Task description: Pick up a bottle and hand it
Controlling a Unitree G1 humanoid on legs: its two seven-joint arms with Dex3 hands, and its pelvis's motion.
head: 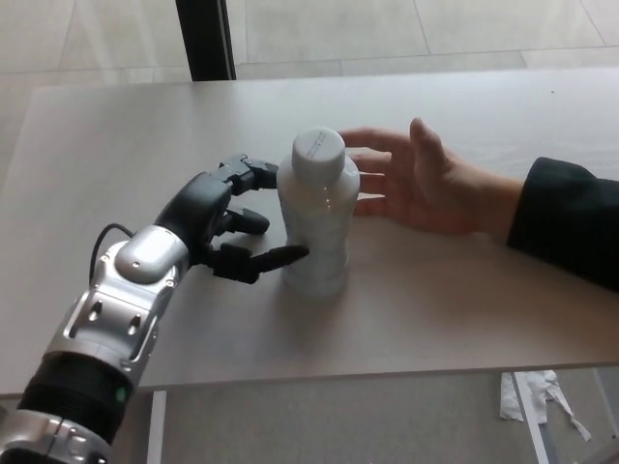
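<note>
A white plastic bottle (317, 215) with a white cap stands upright near the middle of the table (464, 309). My left hand (227, 220) is right beside the bottle's left side, fingers spread, with the thumb reaching the bottle's lower part and the upper fingers at its shoulder. It is not closed around the bottle. A person's open hand (418, 184) is held on its side, thumb up, just right of the bottle, with a dark sleeve (566, 217) behind it. My right hand does not show.
A dark vertical post (205, 39) stands behind the table's far edge. Tiled floor lies beyond, and a scrap of white paper (532, 391) lies on the floor below the table's near right edge.
</note>
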